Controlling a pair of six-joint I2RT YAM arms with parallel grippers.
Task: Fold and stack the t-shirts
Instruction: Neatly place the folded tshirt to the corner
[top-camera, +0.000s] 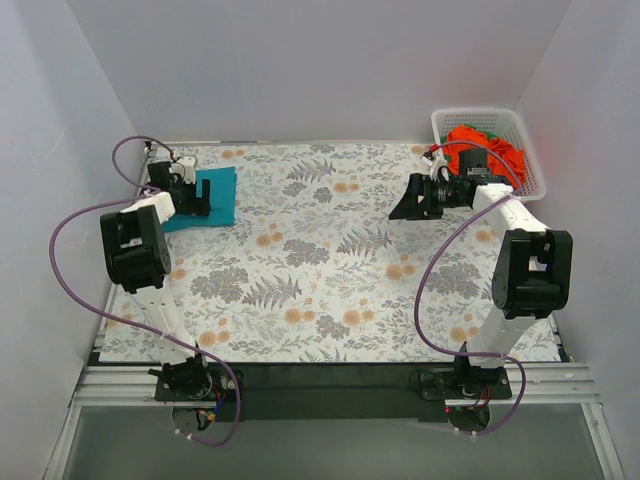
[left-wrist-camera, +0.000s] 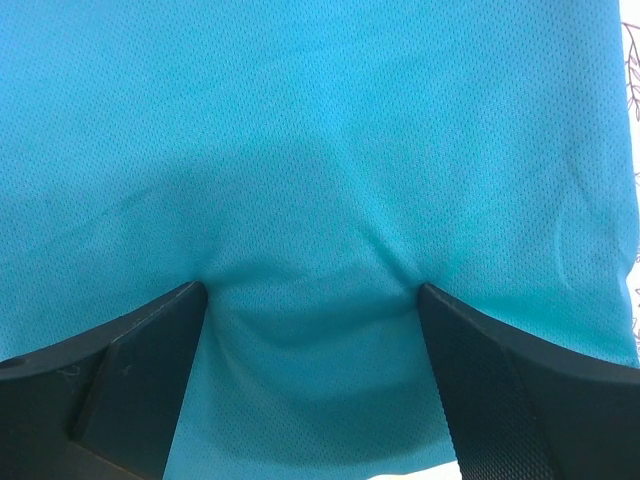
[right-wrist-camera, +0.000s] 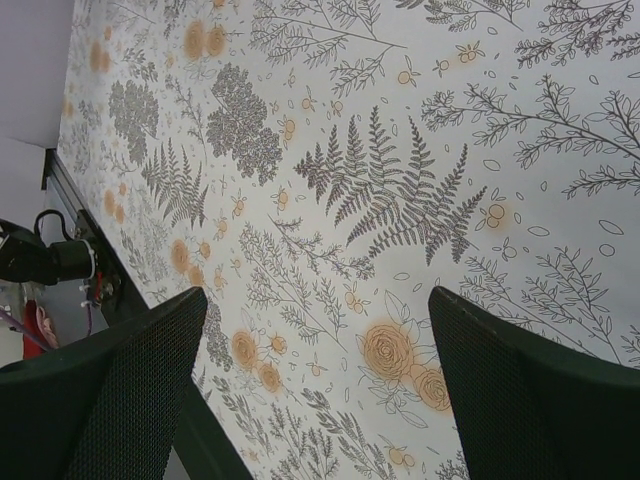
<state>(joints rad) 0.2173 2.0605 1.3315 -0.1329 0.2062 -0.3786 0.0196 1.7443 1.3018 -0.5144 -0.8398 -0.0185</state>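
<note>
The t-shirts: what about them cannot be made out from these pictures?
Teal t-shirt: top external, left gripper covers part; left wrist view too close, edges cut off.
Orange-red t-shirt: crumpled in the basket, right arm partly covers it; whether others lie beneath is hidden.

A printed tablecloth (top-camera: 330, 290) covers the table from left to right: white ground, grey ferns and leafy sprigs, and scattered orange roses. It lies flat and smooth. A white plastic lattice basket (top-camera: 527, 150) sits at the far right corner, on the cloth and close against the right wall. Plain pale walls (top-camera: 320, 70) close in the far, left and right sides. Along the near edge runs a black strip (top-camera: 330, 385), with a silver metal rail (top-camera: 115, 387) extending past it at both ends.
</note>
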